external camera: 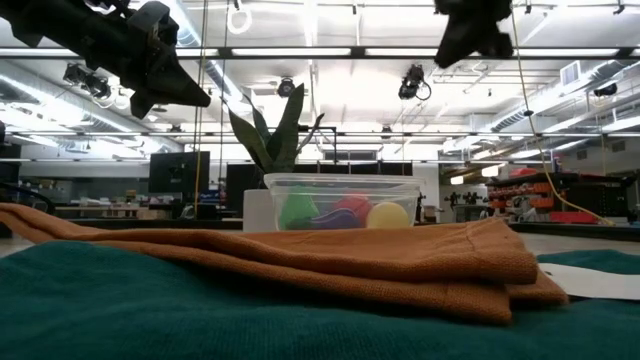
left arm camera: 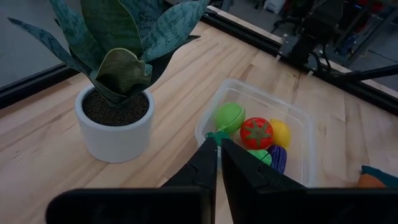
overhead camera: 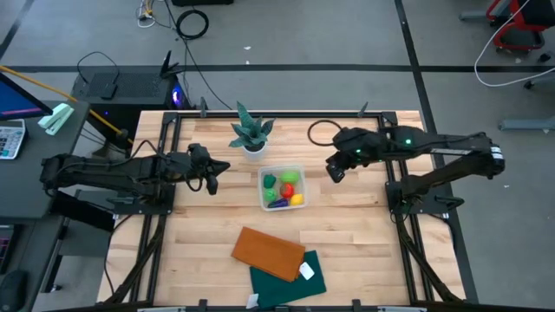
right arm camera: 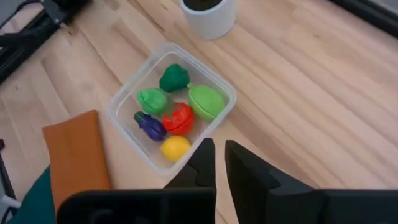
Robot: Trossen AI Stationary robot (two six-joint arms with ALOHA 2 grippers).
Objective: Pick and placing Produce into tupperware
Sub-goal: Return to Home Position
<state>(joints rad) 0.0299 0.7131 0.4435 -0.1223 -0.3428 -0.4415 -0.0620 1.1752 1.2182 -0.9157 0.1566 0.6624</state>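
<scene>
The left tool [overhead camera: 212, 177] hangs above the tabletop [overhead camera: 364, 243] left of the tub [overhead camera: 263, 201], fingers together and empty. The clear tub sits mid-tabletop and holds all six produce [overhead camera: 284, 189] pieces — three green, one red, one purple, one yellow. They look light, hard and slick, so are best pinched across the middle. The right tool [overhead camera: 335, 170] hovers to the tub's right, fingers nearly together and empty.

Six small toy produce [right arm camera: 179, 118] pieces, green, red, purple and yellow, lie clustered inside the clear tupperware [right arm camera: 155, 65].
</scene>
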